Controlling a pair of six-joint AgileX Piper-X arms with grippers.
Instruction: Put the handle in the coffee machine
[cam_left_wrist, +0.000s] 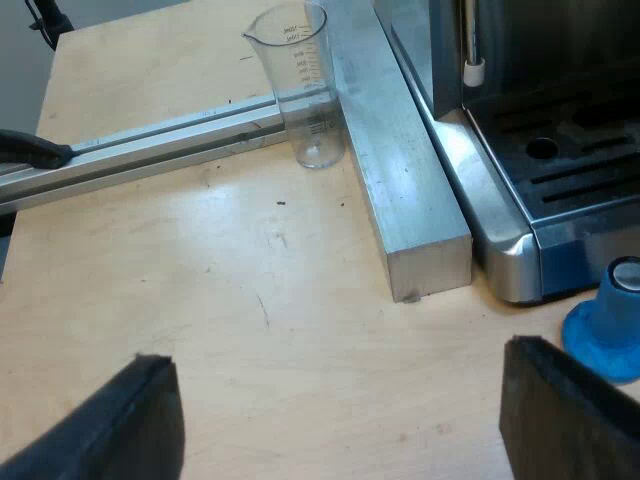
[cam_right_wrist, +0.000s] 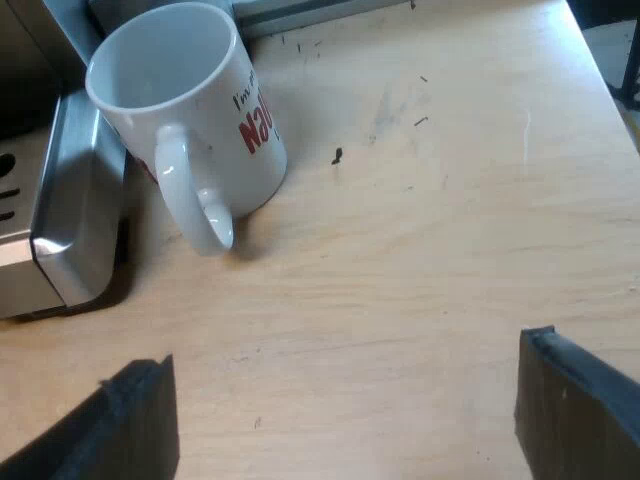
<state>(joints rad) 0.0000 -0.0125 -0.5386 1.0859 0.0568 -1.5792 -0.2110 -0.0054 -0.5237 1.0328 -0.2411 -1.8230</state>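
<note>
Left wrist view: my left gripper (cam_left_wrist: 340, 420) hangs over the pale wooden table (cam_left_wrist: 250, 350). Its black fingers (cam_left_wrist: 130, 420) are spread wide w/ nothing between them, just bare wood. Past them a thick square aluminium bar (cam_left_wrist: 400, 180) lies flat on the table, and a thinner aluminium rail (cam_left_wrist: 150, 145) meets it at a right angle. A clear plastic measuring glass (cam_left_wrist: 300, 90) w/ printed marks stands upright in the corner where the two join; can't tell if it touches either one. The stainless-steel espresso machine (cam_left_wrist: 500, 230) sits just beside the bar, along its far side. The slotted drip tray (cam_left_wrist: 570, 170) is in view, and above it a thin steam wand (cam_left_wrist: 470, 60) w/ a white tip. A blue tamper (cam_left_wrist: 610, 320) w/ a silvery top stands on the table near the machine's front corner, close to one of my fingers. A black tapered thing (cam_left_wrist: 30, 148) lies against the rail's far end; can't tell what it is.

Right wrist view: my right gripper (cam_right_wrist: 345, 420) is also over bare table (cam_right_wrist: 420, 250), fingers (cam_right_wrist: 580, 410) wide apart, holding nothing. A white ceramic mug (cam_right_wrist: 185, 110) w/ red lettering stands upright, its handle turned toward the camera. It's just beside the espresso machine's (cam_right_wrist: 60, 220) rounded steel corner; can't tell if they touch. A few dark specks dot the wood near the mug.
</note>
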